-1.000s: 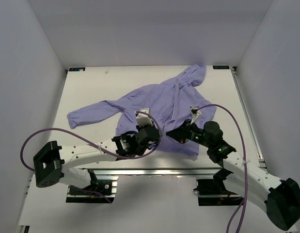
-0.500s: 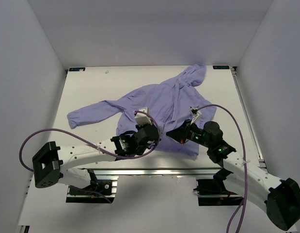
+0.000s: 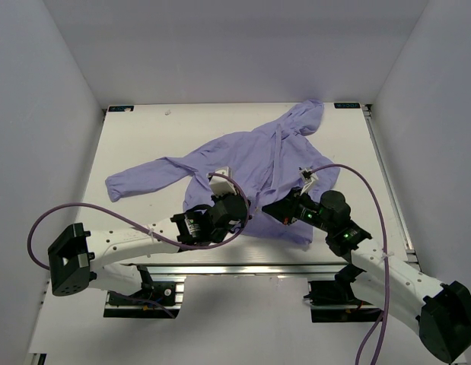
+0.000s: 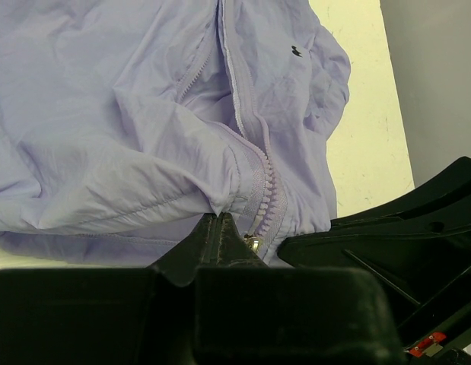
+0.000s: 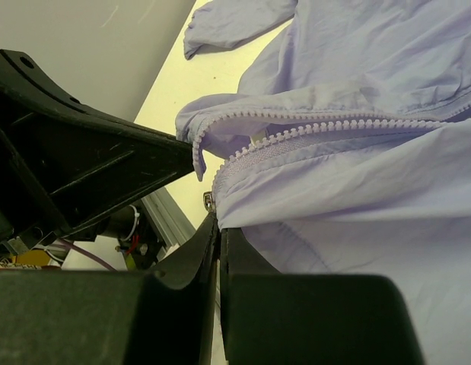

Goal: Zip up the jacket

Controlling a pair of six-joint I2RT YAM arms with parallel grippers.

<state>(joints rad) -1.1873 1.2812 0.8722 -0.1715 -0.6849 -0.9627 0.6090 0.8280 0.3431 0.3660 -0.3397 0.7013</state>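
Jacket (image 3: 250, 160) hem in both closed jaws

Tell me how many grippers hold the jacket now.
2. The left gripper pinches the near hem of the jacket on one side of the open zipper; the right gripper pinches the hem on the other side.

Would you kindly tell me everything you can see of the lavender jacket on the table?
The jacket is thin, lavender, crinkled fabric, spread on the white table, hood towards the far right corner, one long sleeve stretched left. A small dark logo marks the front. Its zipper is undone at the hem, tooth rows apart. The left end effector and right end effector are each shut on the hem beside the zipper.
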